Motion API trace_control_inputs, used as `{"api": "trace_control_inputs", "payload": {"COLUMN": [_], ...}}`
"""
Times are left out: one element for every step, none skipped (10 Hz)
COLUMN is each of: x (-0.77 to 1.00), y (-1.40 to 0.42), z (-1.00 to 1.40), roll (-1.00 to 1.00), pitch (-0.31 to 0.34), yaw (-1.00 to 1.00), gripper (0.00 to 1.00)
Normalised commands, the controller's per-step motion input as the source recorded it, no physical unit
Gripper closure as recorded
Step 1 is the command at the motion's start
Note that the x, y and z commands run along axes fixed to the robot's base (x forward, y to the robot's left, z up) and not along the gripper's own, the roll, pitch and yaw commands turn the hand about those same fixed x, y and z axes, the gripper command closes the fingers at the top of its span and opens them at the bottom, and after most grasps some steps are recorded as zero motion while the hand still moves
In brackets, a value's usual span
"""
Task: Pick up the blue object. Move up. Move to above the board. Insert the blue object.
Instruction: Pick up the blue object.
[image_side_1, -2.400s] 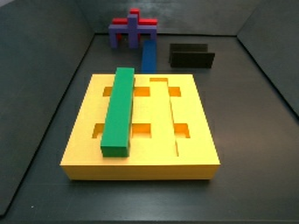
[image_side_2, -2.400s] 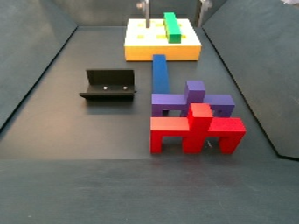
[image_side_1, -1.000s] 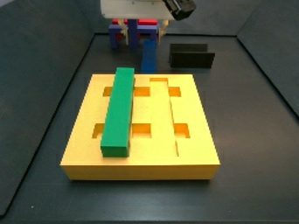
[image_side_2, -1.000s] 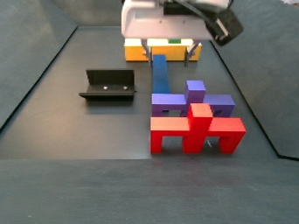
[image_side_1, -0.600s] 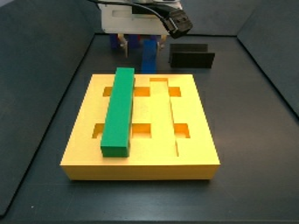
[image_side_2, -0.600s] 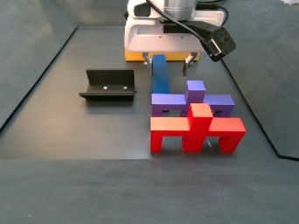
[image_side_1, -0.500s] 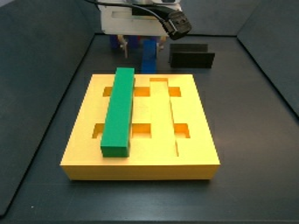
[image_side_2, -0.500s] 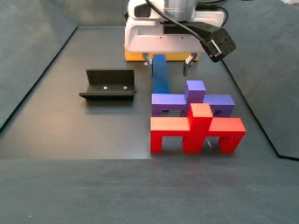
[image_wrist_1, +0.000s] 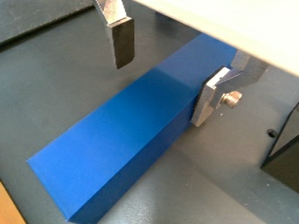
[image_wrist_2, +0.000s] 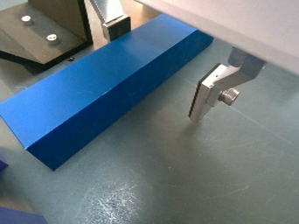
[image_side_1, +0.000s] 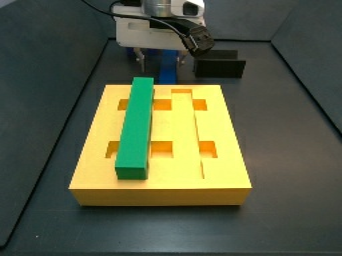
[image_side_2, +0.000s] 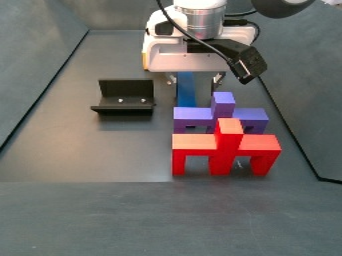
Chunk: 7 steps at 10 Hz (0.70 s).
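Observation:
The blue object (image_wrist_1: 122, 153) is a long dark-blue bar lying flat on the dark floor, just beyond the far end of the board (image_side_1: 221, 170). My gripper (image_wrist_1: 166, 74) is lowered over the bar and open. One finger (image_wrist_1: 118, 39) stands clear of one long side, and the opposite finger (image_wrist_1: 212, 96) is close beside the other side. Both side views show the gripper (image_side_1: 166, 55) (image_side_2: 187, 76) low over the blue object (image_side_1: 170, 74) (image_side_2: 186, 97). The blue object (image_wrist_2: 100, 92) rests on the floor, not lifted.
A green bar (image_side_1: 134, 125) lies lengthwise in a groove of the board. The fixture (image_side_2: 123, 97) (image_wrist_2: 41, 35) stands beside the blue bar. A purple and a red cross-shaped block (image_side_2: 221, 135) sit at the bar's far end from the board.
The gripper has come down from above until its open fingers straddle the blue bar. The board and green bar have not moved.

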Motion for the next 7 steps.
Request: {"api": "trace_control_inputs", "payload": {"x": [0.00,0.00,0.00,0.03,0.00,0.00,0.00], "y": [0.00,0.00,0.00,0.00,0.00,0.00,0.00], "z": [-0.04,0.00,0.00,0.11,0.20,0.27,0.13], "roll": [0.03,0.06,0.02,-0.01,-0.02,0.00,0.00], "pitch": [0.043,0.037,0.020,0.000,0.000,-0.003,-0.026], "yaw": [-0.06,-0.07,-0.07,-0.03,-0.06,-0.05,0.00], "gripper": [0.00,0.00,0.00,0.00,0.00,0.00,0.00]}}
